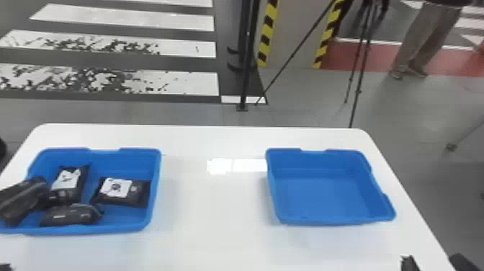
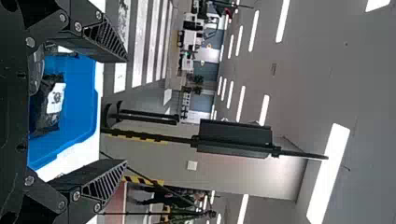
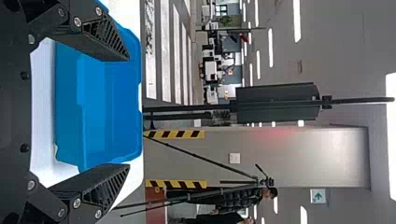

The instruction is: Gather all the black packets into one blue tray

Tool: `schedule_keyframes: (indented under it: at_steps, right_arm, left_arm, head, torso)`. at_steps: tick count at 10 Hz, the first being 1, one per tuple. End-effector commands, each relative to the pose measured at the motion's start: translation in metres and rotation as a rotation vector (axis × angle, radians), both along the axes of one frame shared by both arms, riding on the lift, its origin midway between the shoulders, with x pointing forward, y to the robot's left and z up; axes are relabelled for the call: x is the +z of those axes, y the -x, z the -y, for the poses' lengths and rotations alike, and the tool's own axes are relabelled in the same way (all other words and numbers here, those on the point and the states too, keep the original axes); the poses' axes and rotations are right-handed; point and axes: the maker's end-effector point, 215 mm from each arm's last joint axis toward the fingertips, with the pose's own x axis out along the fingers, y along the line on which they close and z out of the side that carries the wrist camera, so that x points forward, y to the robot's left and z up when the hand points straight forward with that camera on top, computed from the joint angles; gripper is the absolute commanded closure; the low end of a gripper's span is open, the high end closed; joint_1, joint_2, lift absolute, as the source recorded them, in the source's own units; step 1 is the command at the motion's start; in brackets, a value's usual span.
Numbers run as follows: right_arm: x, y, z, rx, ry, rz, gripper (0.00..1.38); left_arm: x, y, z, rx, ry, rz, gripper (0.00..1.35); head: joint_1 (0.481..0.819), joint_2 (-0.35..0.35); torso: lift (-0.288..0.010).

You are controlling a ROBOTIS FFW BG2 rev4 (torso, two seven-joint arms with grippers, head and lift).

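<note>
While left gripper gapes wide | black packets lie beyond it | right gripper: wide

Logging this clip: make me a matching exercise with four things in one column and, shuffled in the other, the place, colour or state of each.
Things:
1. Black packets
2. Right-hand tray
3. Left gripper
4. Table

Places, colours, states:
A. White, beneath both trays
B. Fingers apart, nothing between them
C. In or over the left-hand tray
D. Blue, with no packet in it

Right pairs: 1-C, 2-D, 3-B, 4-A
</note>
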Motion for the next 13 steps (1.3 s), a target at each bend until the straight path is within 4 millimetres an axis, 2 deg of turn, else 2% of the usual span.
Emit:
schedule_keyframes:
  at_steps: [1,6,13]
  right_arm:
    - [0.001,-0.001,0.0,-0.001,0.001,0.002,0.23]
    - [0.0,-0.002,-0.001,-0.001,-0.003,0.002,0.23]
    - [-0.002,-0.003,-0.001,-0.006,-0.018,0.005,0.23]
  left_arm:
    - [-0.001,-0.001,0.0,-0.002,-0.002,-0.003,0.29]
    - [-0.011,-0.004,-0.002,0.001,0.018,-0.041,0.29]
    - [-0.014,-0.007,0.002,-0.011,0.027,-0.048,0.29]
  head:
    - [0.695,-0.149]
    - [0.695,-0.143]
    - [0.695,-0.147]
  torso:
    - [-0.11]
    - [-0.11]
    - [-0.11]
